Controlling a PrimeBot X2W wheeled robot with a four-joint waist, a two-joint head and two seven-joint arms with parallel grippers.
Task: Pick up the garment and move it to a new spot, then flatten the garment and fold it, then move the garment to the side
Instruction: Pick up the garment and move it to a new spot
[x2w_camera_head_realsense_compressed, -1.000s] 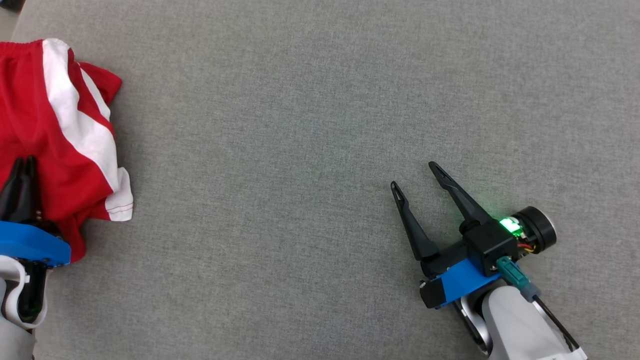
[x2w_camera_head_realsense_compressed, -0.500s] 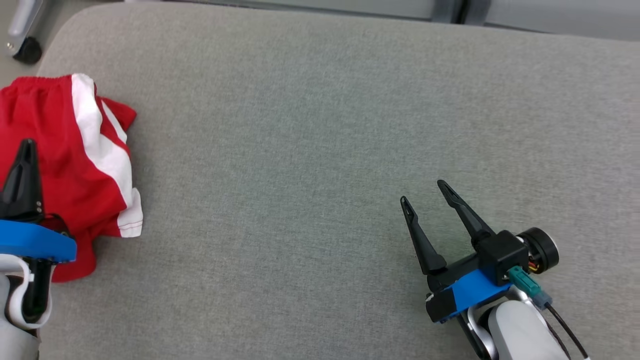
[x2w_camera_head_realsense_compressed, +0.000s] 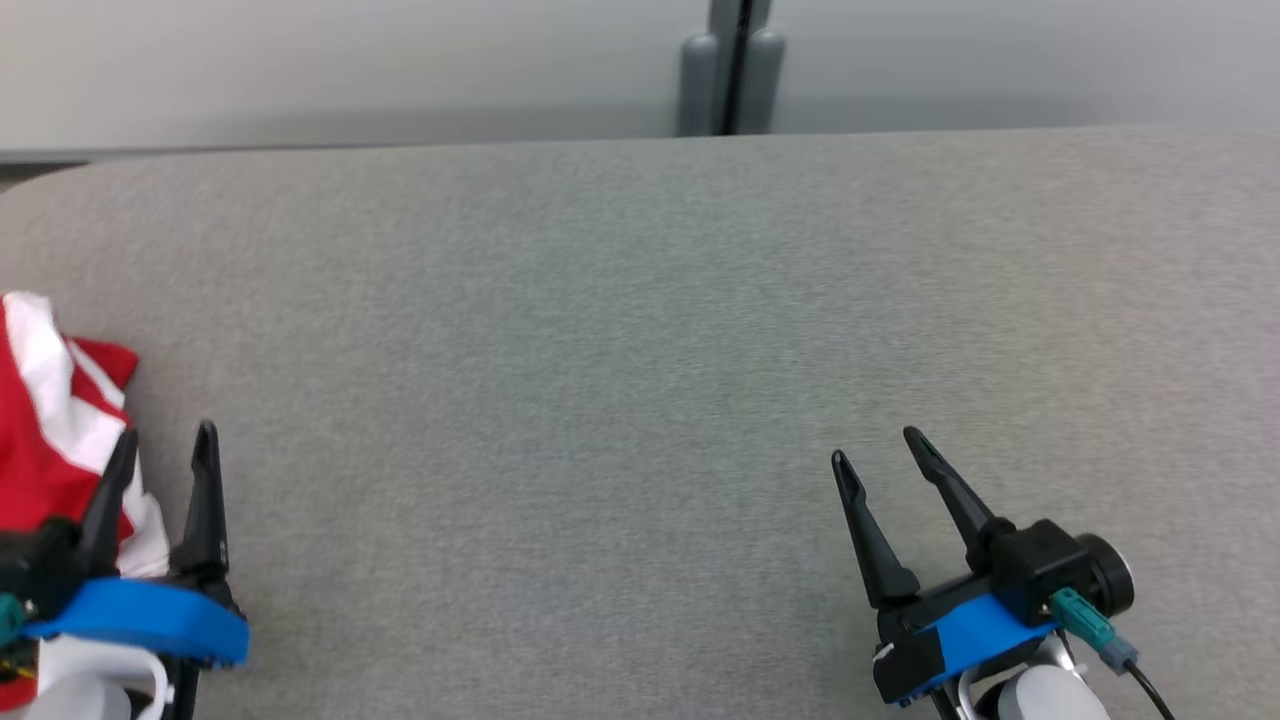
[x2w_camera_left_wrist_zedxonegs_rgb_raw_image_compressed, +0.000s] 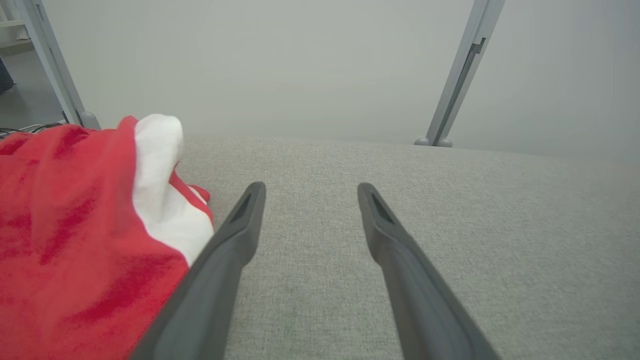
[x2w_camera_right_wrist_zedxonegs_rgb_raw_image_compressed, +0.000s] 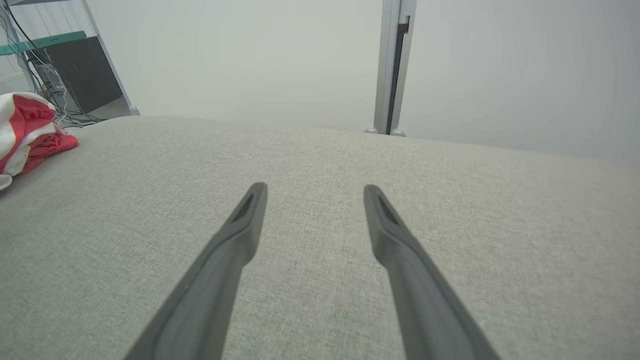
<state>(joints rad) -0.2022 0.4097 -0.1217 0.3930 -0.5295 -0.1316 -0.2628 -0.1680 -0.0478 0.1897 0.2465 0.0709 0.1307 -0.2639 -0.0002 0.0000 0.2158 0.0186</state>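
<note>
The garment (x2w_camera_head_realsense_compressed: 45, 440) is red with white stripes and lies bunched at the left edge of the grey table (x2w_camera_head_realsense_compressed: 640, 330); the left wrist view shows the garment (x2w_camera_left_wrist_zedxonegs_rgb_raw_image_compressed: 75, 240) rising beside the left finger. My left gripper (x2w_camera_head_realsense_compressed: 165, 445) stands open at the lower left, its jaws apart with bare table between them, the left finger against the cloth's edge (x2w_camera_left_wrist_zedxonegs_rgb_raw_image_compressed: 310, 187). Over bare table at the lower right my right gripper (x2w_camera_head_realsense_compressed: 880, 445) is open too, nothing in it (x2w_camera_right_wrist_zedxonegs_rgb_raw_image_compressed: 312, 187). Far off to its left the garment (x2w_camera_right_wrist_zedxonegs_rgb_raw_image_compressed: 25, 130) lies in a heap.
A pale wall and a grey upright post (x2w_camera_head_realsense_compressed: 730, 70) stand behind the table's far edge. A dark cabinet (x2w_camera_right_wrist_zedxonegs_rgb_raw_image_compressed: 82, 70) and cables sit on the floor beyond the table's left end. Grey table surface stretches between the two grippers.
The head camera has tilted up and turned, so the garment slid toward the left edge. My left gripper, shut over the garment a second ago, now stands open beside it. The right gripper stayed open.
</note>
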